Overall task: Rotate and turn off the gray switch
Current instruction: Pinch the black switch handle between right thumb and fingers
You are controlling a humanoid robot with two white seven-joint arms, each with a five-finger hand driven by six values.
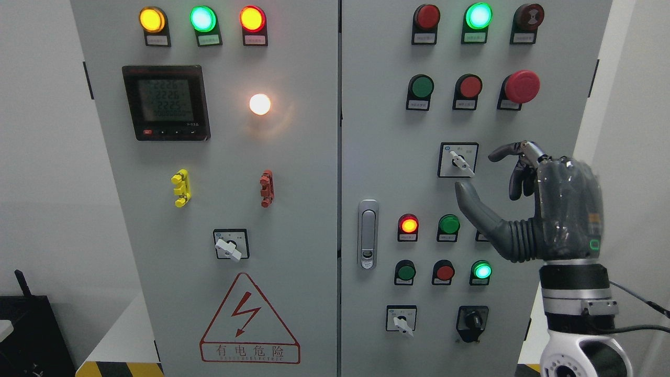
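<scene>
While the right hand (528, 201) comes up from the bottom right corner, it hangs in front of the right door of the big gray cabinet (293, 209). Its fingers (515, 180) are loosely curled and spread apart, and they hold nothing. The thumb (479, 207) sticks out to the left, with its tip just below the gray switch (460, 162). This switch sits on a white square plate with a black edge, near the middle of the right door. Its little knob is tilted, with the end pointing down to the right. I cannot tell if the thumb touches it.

Lower on the same door, left of the hand, a small red light (408, 225) glows. A silver door handle (368, 234) is to its left. On the left door, a dark meter screen (166, 102) shows numbers, and a red danger triangle (249, 320) sits near the bottom.
</scene>
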